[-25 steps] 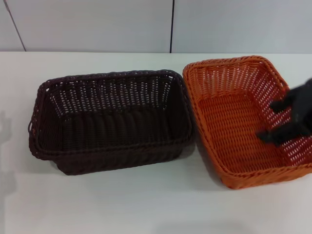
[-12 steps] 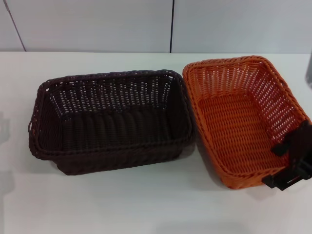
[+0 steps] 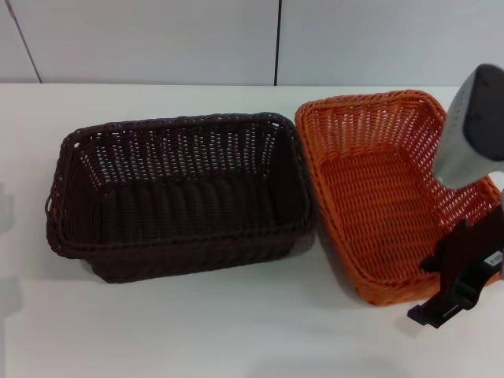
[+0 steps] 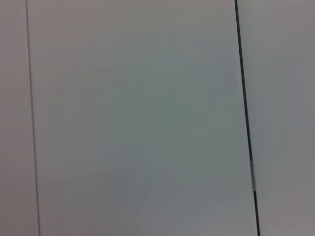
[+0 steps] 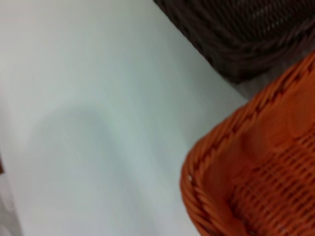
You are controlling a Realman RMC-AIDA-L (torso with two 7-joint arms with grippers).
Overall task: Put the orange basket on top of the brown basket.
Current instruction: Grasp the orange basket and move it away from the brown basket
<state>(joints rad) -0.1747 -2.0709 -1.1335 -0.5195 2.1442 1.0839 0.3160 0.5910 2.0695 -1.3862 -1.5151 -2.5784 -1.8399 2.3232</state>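
Observation:
The orange basket (image 3: pixel 378 197) stands upright on the white table at the right, its left side close against the brown basket (image 3: pixel 177 197), which stands at centre-left. My right gripper (image 3: pixel 426 290) is at the middle of the orange basket's near wall. Its black fingers (image 3: pixel 453 299) are apart, one over the rim's inner side and one in front of the basket. The grey right forearm (image 3: pixel 472 126) hangs over the basket's right wall. The right wrist view shows the orange basket's rim corner (image 5: pixel 256 187) and part of the brown basket (image 5: pixel 236 29). The left gripper is out of view.
White table (image 3: pixel 197 331) with bare surface in front of both baskets and at the far left. A pale panelled wall (image 3: pixel 157 39) runs behind the table. The left wrist view shows only that wall (image 4: pixel 138 118).
My right gripper has moved from over the orange basket's right wall toward me, down to the middle of its near wall. The grey forearm has come into view. Both baskets stayed put.

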